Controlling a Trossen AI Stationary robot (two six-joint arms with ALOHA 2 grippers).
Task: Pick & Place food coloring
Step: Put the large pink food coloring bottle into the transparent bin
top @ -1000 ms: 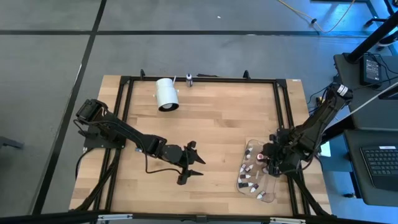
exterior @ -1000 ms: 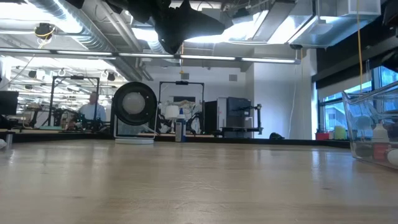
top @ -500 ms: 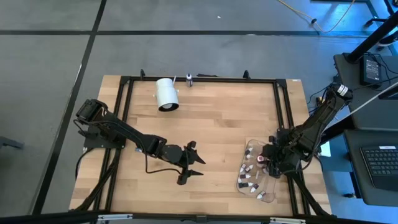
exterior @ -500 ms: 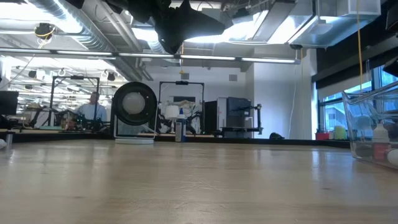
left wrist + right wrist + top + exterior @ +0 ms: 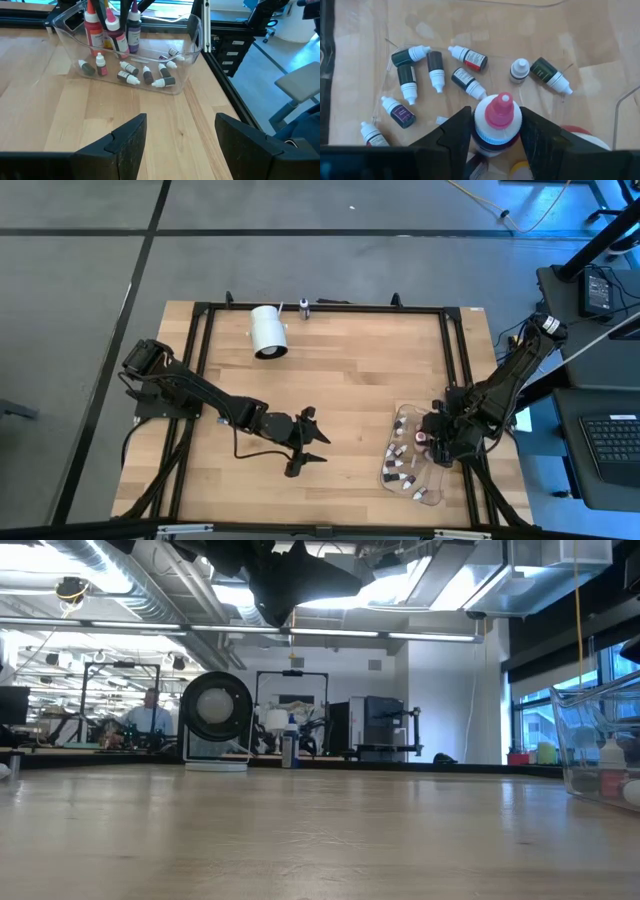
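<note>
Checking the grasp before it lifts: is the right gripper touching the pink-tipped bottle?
Touching. In the right wrist view, the right gripper has both fingers pressed against the white shoulder of the pink-tipped bottle, with no gap either side.

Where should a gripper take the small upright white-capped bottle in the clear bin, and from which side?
Grip the upright bottle across its round body just below the cap, coming straight down from above. It stands on its base, apart from the lying bottles.

Beyond my wooden table (image 5: pixel 300 830) the room runs deep — ceiling pipes (image 5: pixel 120 585) and long strip lights (image 5: pixel 430 637) overhead, a window (image 5: pixel 540 725) bright at one side. A person (image 5: pixel 150 720) sits at a far bench. From above, grey floor (image 5: pixel 330 265) surrounds me — a keyboard (image 5: pixel 610 445) nearby.
</note>
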